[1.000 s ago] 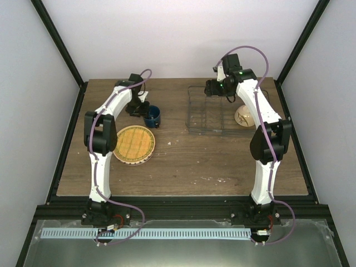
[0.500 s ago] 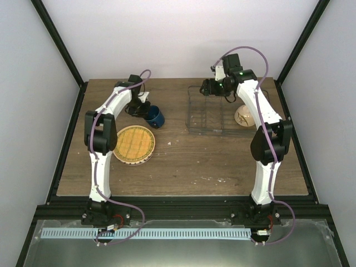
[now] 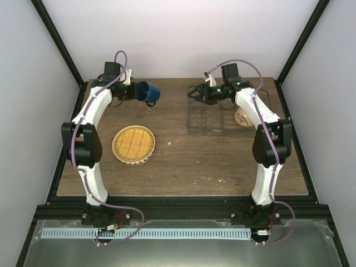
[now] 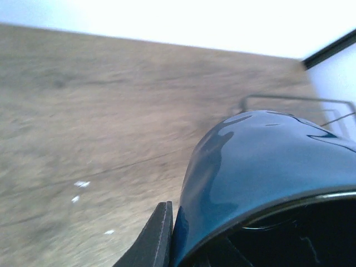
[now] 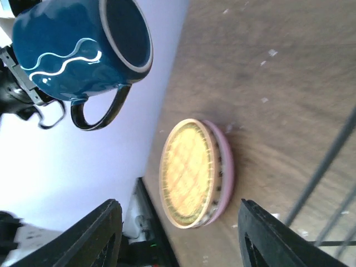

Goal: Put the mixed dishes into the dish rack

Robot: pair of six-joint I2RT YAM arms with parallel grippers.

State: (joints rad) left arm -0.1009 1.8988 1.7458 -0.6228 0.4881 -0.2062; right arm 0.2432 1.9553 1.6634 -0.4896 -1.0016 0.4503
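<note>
My left gripper is shut on the dark blue mug and holds it tilted in the air over the back left of the table. In the left wrist view the mug fills the lower right, with one finger against its wall. My right gripper is open and empty, pointing left above the back left corner of the dish rack. Its view shows the mug and the yellow plate stacked on the pink plate, a striped rim between them. The cream bowl sits in the right part of the rack.
The plate stack lies on the wooden table left of centre. Black frame posts and white walls close in the back and sides. Rack wires cross the right edge of the right wrist view.
My left arm has lifted the mug off the table and swung it up and back. My right gripper has turned left over the rack's corner, toward the mug.
</note>
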